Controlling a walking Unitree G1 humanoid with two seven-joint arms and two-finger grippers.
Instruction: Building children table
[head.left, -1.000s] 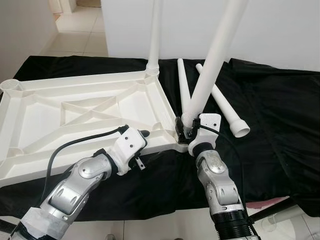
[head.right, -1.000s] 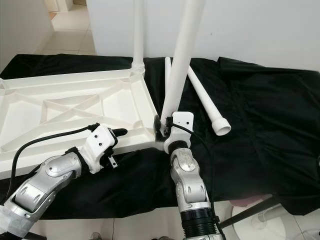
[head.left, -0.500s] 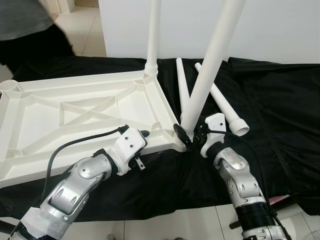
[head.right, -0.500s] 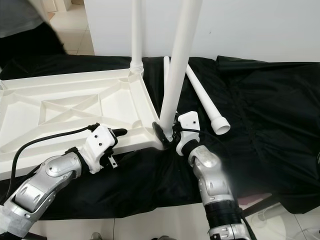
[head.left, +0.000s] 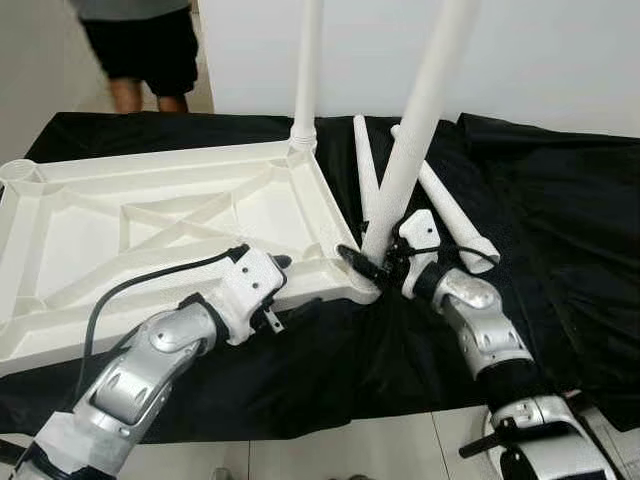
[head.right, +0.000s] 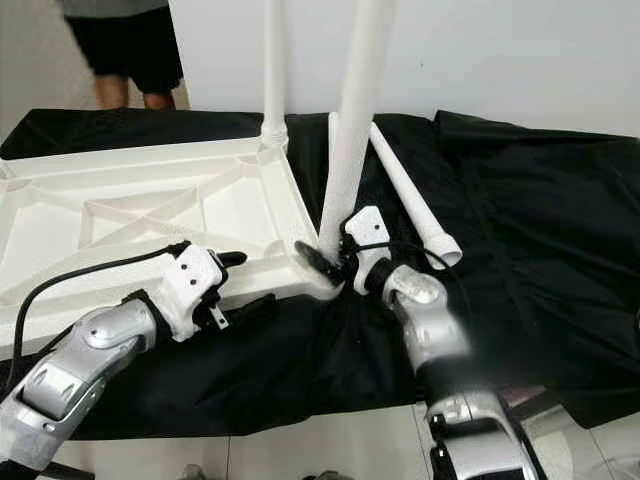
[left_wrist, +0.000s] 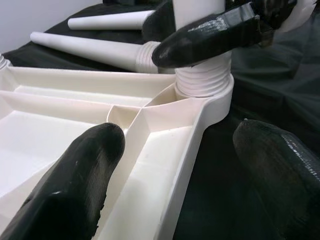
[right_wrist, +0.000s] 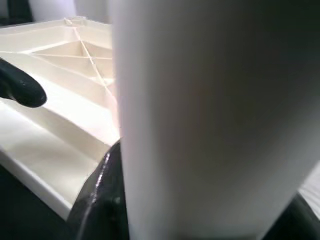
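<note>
The white tabletop (head.left: 170, 225) lies upside down on the black cloth (head.left: 560, 220), ribs up. At its near right corner a white leg (head.left: 415, 130) stands in the socket, with the right pincer (head.left: 375, 262) clenched round its base. The left pincer (left_wrist: 175, 165) straddles the tabletop's near rim, released. Another leg (head.left: 305, 70) stands at the far corner; two loose legs (head.left: 450, 215) lie beside. A person (head.left: 140, 45) stands beyond.

You had the left gripper (left_wrist: 175, 200) spread wide around the white tabletop's (left_wrist: 150, 150) rim, lower frame; upper centre, the right gripper's finger (left_wrist: 210, 32) pressed the threaded leg (left_wrist: 202, 75).
</note>
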